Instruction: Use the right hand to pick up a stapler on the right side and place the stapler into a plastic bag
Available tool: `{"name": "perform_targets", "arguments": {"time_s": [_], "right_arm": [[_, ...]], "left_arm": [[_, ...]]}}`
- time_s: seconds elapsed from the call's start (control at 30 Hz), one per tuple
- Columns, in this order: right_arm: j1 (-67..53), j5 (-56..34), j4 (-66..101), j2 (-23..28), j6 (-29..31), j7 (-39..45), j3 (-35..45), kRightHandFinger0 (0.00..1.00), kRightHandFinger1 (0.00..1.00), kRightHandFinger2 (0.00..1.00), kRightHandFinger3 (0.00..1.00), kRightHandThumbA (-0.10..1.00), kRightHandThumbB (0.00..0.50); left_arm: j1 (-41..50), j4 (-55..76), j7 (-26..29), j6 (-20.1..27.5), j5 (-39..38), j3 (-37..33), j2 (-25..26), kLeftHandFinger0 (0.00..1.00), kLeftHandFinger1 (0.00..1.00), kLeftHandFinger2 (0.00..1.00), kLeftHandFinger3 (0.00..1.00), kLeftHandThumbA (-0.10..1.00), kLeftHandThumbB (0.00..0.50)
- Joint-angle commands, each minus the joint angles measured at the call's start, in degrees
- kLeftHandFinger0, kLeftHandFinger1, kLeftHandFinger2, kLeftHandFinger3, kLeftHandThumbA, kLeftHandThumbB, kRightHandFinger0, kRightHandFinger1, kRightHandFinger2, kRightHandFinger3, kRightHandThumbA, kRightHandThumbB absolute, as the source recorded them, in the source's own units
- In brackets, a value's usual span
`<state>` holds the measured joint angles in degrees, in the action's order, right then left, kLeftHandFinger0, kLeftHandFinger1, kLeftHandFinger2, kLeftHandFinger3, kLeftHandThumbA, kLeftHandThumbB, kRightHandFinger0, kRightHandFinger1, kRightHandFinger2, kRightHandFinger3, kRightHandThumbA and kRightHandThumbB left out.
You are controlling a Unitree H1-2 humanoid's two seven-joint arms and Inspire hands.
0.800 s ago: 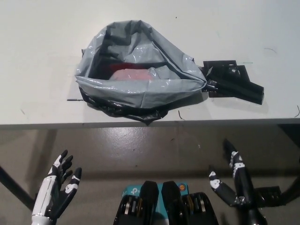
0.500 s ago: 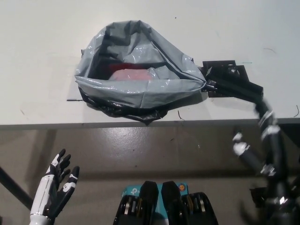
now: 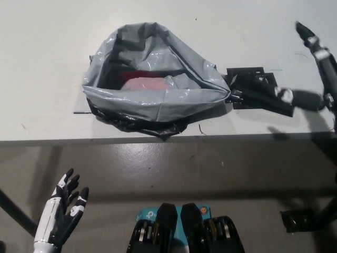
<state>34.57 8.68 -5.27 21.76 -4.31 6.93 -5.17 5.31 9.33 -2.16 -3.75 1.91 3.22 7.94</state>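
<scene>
A black stapler (image 3: 261, 94) lies on the white table (image 3: 47, 63), just right of a grey plastic bag (image 3: 158, 97). The bag stands open, with something red inside it. My black right hand (image 3: 316, 74) is raised over the table's right edge, fingers spread and open, its thumb close to the stapler's right end; whether it touches is unclear. My white left hand (image 3: 62, 213) rests low at the lower left, below the table edge, fingers apart and holding nothing.
The table's front edge (image 3: 158, 140) runs across the middle of the view, with grey floor below it. A dark table leg (image 3: 13, 213) slants at the lower left. A black object (image 3: 301, 220) sits on the floor at the lower right.
My right hand has risen from below the table edge to above the table, beside the stapler's right end. The left hand has stayed about where it was.
</scene>
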Motion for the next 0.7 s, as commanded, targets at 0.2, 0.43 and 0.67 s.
{"name": "perform_targets", "arguments": {"time_s": [0.2,0.43,0.67], "right_arm": [[22.31,6.13,-29.66,3.03,-10.27,13.81,-12.45,1.00,1.00,1.00,1.00,0.87,0.359],[25.00,5.41,-40.23,0.52,-9.47,14.44,-14.63,1.00,1.00,1.00,1.00,0.88,0.411],[23.00,7.04,-42.97,-0.81,-8.60,15.96,-16.85,1.00,1.00,1.00,1.00,0.94,0.404]], "left_arm": [[-0.64,2.03,-0.41,0.09,0.39,-0.11,0.86,1.00,1.00,1.00,1.00,0.73,0.000],[-0.23,2.52,-0.50,0.24,0.73,-0.33,0.94,1.00,1.00,1.00,1.00,0.74,0.000],[1.76,2.80,-0.84,0.90,-0.10,-0.29,0.72,1.00,1.00,1.00,1.00,0.74,0.000]]}}
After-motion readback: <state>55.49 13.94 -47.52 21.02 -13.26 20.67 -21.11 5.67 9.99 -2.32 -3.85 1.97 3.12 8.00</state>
